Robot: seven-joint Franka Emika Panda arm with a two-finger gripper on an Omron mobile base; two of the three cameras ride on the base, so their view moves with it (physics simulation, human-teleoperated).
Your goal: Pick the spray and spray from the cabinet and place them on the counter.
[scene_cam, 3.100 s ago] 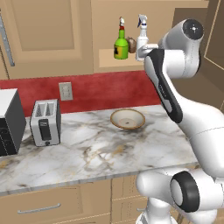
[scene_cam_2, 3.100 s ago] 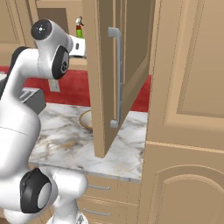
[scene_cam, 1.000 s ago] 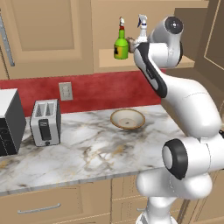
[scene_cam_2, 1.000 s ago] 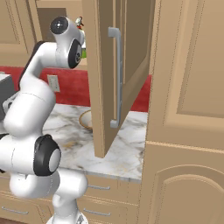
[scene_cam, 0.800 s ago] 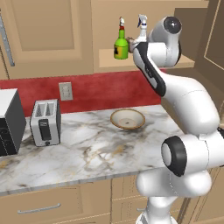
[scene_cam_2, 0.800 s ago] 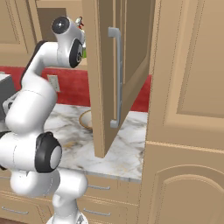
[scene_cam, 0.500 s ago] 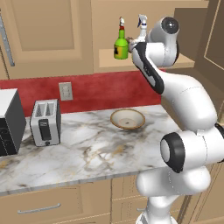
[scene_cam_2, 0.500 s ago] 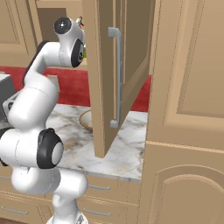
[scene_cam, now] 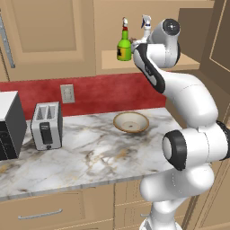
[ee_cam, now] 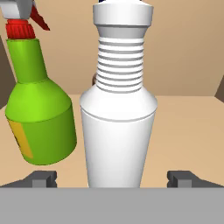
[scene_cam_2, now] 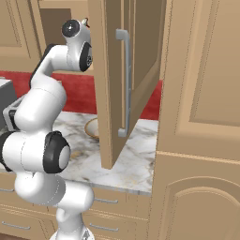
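Observation:
Two spray bottles stand side by side on the shelf of the open cabinet (scene_cam: 152, 63). The white spray (ee_cam: 119, 109) rises straight ahead of my hand, close between my two fingertips (ee_cam: 41, 178); its pale nozzle (scene_cam: 146, 21) pokes up above my wrist. The green spray (scene_cam: 124, 46) with the yellow label and red-white top stands just left of it, also in the hand view (ee_cam: 41, 113). My gripper (ee_cam: 114, 179) is open, one jaw on each side of the white bottle's base, not touching it. The marble counter (scene_cam: 90, 152) lies below.
The cabinet door (scene_cam_2: 126, 79) with its silver bar handle hangs open to my right. On the counter sit a tan bowl (scene_cam: 130, 122), a toaster (scene_cam: 46, 125) and a dark microwave (scene_cam: 9, 126) at the far left. A red backsplash (scene_cam: 90, 90) runs behind.
My hand has pushed a little further into the cabinet toward the white spray. The jaws stay wide and both bottles stand where they were.

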